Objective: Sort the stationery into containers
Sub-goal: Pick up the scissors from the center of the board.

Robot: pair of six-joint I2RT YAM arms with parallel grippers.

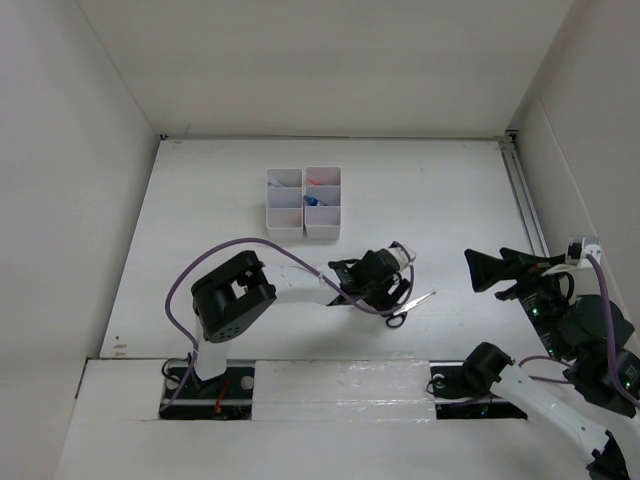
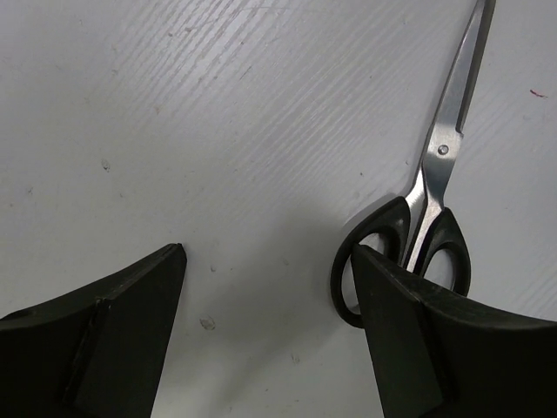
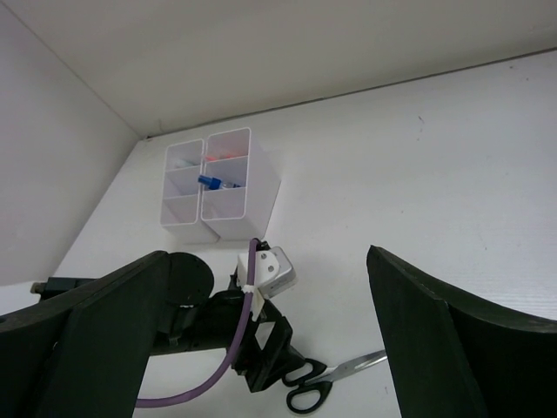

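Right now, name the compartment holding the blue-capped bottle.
The middle compartment of the right tray: the blue-capped bottle lies in it, and only there does blue show.

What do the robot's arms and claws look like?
The left arm and right arm are white tubes with chunky black joints. A purple cable loops along each. The left claw and right claw each have two black pointy fingers.
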